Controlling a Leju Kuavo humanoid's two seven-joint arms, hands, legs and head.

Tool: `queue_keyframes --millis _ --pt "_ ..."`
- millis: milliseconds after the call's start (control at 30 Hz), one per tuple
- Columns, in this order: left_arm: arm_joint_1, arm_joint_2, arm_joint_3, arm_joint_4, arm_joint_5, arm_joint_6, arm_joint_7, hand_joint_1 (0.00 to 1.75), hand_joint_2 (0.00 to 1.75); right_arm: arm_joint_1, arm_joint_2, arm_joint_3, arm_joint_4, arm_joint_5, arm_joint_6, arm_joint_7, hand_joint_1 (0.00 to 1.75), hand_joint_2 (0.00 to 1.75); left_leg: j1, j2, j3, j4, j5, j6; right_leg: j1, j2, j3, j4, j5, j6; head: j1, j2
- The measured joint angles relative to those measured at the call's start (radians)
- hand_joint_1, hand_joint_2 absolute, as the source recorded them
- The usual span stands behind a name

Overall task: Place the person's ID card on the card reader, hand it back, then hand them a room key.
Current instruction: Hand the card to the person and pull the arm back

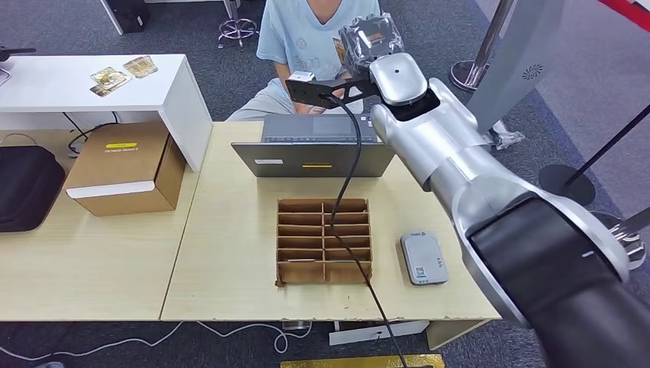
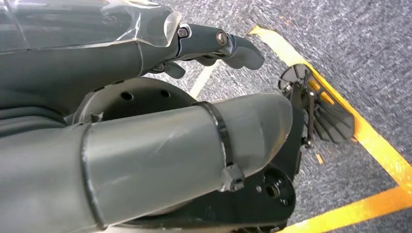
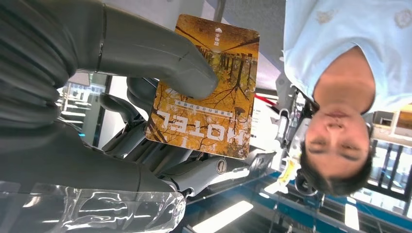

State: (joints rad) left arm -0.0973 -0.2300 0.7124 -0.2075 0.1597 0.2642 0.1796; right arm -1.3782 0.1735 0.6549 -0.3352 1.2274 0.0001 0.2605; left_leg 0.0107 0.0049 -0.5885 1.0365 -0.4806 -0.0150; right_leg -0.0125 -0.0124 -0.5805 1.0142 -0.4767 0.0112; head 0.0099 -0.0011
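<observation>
My right hand [image 1: 373, 44] is raised beyond the laptop, in front of the seated person [image 1: 303, 34] in a light blue shirt. It pinches an orange room key card [image 3: 206, 97] printed HOTEL between the thumb [image 3: 160, 53] and the fingers behind it, and the card's face is turned toward the wrist camera. The grey-white card reader [image 1: 423, 258] lies on the wooden table [image 1: 230, 253] near its front right, with nothing on it. My left hand [image 2: 160, 126] hangs over the floor with nothing in it and its fingers [image 2: 218, 43] stretched out.
A brown divided card holder [image 1: 324, 239] sits mid-table behind a black cable. An open laptop [image 1: 314, 149] stands at the far edge. Left of it are a cardboard box [image 1: 126, 167], a black bag [image 1: 24, 186] and a white desk [image 1: 92, 84] with loose cards [image 1: 123, 73].
</observation>
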Motion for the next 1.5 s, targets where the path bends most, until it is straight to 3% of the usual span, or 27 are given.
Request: queue_keyframes --millis 767,1100,1233,1500 --pt "0.013 -0.004 -0.002 0.000 0.030 -0.066 -0.009 0.00 0.00 -0.002 -0.058 -0.021 0.028 0.054 0.048 0.008 1.75 1.75 0.000 0.000 0.000 0.000 0.000 0.000 0.000 0.000 0.000 0.000 0.000 0.000 0.000 0.000" --pt "0.021 -0.001 -0.004 0.000 0.024 -0.073 0.007 0.00 0.00 0.000 -0.075 -0.041 0.032 0.039 0.025 -0.030 1.75 1.75 0.000 0.000 0.000 0.000 0.000 0.000 0.000 0.000 0.000 0.000 0.000 0.000 0.000 0.000" --pt "0.022 0.000 -0.004 0.000 0.030 -0.065 0.016 0.00 0.00 0.006 -0.072 -0.051 0.033 0.037 0.024 -0.034 0.02 1.75 0.000 0.000 0.000 0.000 0.000 0.000 0.000 0.000 0.000 0.000 0.000 0.000 0.000 0.000" --pt "0.024 0.003 -0.004 0.000 0.038 -0.072 0.022 0.00 0.00 0.027 -0.059 -0.063 0.033 0.037 0.025 -0.040 0.00 1.75 0.000 0.000 0.000 0.000 0.000 0.000 0.000 0.000 0.000 0.000 0.000 0.000 0.000 0.000"
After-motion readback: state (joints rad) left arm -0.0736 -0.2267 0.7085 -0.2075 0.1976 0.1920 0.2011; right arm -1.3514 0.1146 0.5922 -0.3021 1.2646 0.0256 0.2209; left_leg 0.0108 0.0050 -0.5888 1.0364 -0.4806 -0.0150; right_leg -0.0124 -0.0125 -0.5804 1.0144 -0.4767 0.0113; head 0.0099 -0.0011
